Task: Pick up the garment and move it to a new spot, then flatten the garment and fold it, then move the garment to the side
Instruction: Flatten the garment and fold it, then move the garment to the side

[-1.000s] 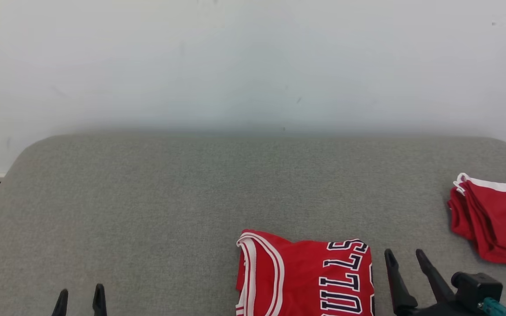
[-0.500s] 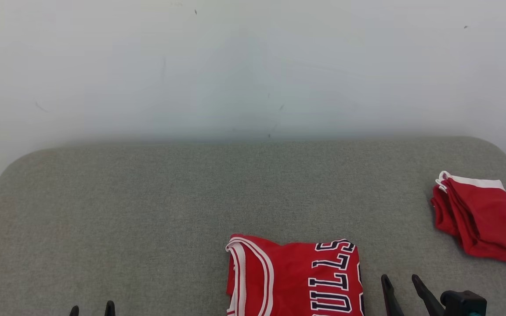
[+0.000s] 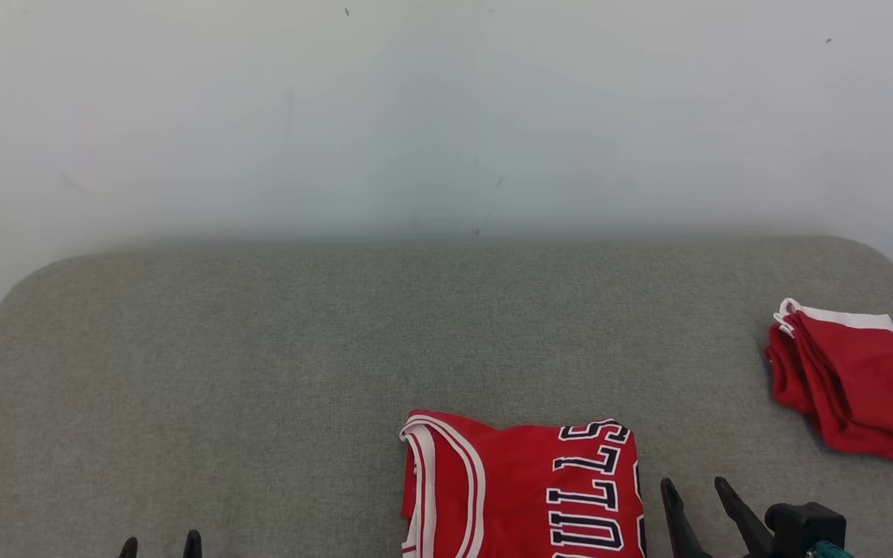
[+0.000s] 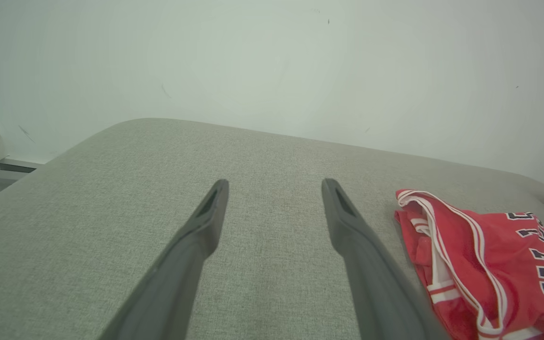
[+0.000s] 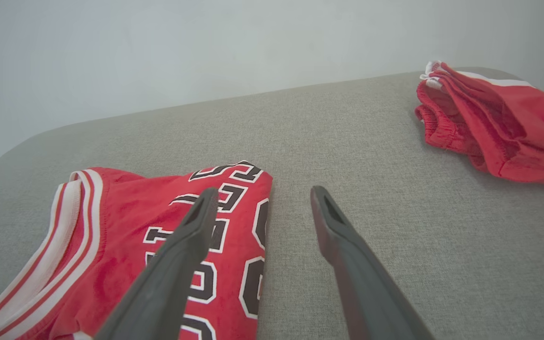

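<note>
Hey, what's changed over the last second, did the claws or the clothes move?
Both claws drew back toward the robot: the right claw and left claw sit lower in the head view, open throughout, holding nothing. The slight overall shift is the camera's. The folded red jersey and red shorts lie as before on the grey cushion.

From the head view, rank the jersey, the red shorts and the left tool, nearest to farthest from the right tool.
1. The jersey: right beside the right tool, on its left.
2. The red shorts: farther back and to its right, near the surface's right end.
3. The left tool: far across at the lower left, beyond the jersey.
</note>
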`<state>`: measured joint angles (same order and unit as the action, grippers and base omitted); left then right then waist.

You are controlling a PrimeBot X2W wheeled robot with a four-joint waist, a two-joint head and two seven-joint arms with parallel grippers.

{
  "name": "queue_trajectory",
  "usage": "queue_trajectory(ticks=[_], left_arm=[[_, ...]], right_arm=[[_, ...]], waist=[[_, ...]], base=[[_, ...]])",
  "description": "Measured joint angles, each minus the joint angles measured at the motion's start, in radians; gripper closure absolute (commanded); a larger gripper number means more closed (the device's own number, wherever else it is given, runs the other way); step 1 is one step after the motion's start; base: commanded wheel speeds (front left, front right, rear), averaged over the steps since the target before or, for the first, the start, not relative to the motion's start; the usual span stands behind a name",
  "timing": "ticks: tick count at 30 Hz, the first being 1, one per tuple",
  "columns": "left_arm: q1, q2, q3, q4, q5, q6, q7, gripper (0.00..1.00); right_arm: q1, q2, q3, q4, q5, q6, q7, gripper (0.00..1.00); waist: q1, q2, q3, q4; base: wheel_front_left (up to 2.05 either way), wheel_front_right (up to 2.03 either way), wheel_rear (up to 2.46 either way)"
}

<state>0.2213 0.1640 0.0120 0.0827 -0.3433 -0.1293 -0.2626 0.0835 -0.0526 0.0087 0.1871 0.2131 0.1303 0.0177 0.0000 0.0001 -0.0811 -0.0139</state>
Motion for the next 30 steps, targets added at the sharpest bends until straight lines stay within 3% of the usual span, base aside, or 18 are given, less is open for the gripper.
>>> queue_trajectory(ticks=[7,12,15,16,20,25,30], left_arm=[[-0.003,0.002,-0.009,-0.007,0.000,0.000,0.000,0.00],[-0.008,0.002,-0.009,-0.013,0.003,0.000,0.000,0.00],[-0.008,-0.001,-0.007,-0.018,0.008,0.000,0.000,0.00],[-0.012,-0.002,-0.009,-0.020,0.012,0.000,0.000,0.00],[-0.019,-0.003,-0.013,-0.021,0.018,0.000,0.000,0.00],[-0.026,0.000,-0.015,-0.025,0.025,0.000,0.000,0.00],[-0.027,0.001,-0.014,-0.029,0.028,-0.001,0.000,0.00]], right_arm=[[0.000,0.000,0.001,-0.015,-0.007,0.000,0.024,0.00],[-0.010,0.001,-0.022,-0.054,-0.025,0.000,0.100,0.00],[-0.041,0.000,-0.029,-0.044,-0.021,0.000,0.267,0.00],[-0.069,0.002,-0.037,-0.041,-0.023,0.000,0.449,0.00],[-0.112,0.002,-0.034,-0.026,-0.037,0.000,0.647,0.00],[-0.154,0.002,-0.033,0.013,-0.017,0.000,0.739,0.00],[-0.184,0.003,-0.032,0.057,-0.028,0.000,0.730,0.00]], waist=[[0.0000,-0.0001,0.006,0.006],[0.0000,-0.0001,0.012,0.011],[0.0000,0.0000,0.019,0.013],[0.0002,0.0000,0.027,0.018],[0.0002,-0.0001,0.033,0.032],[0.0001,0.0000,0.043,0.060],[0.0001,0.0000,0.053,0.085]], base=[[0.00,0.00,0.00],[0.00,0.00,0.00],[0.00,0.00,0.00],[0.00,0.00,0.00],[0.00,0.00,0.00],[0.00,0.00,0.00],[0.00,0.00,0.00]])
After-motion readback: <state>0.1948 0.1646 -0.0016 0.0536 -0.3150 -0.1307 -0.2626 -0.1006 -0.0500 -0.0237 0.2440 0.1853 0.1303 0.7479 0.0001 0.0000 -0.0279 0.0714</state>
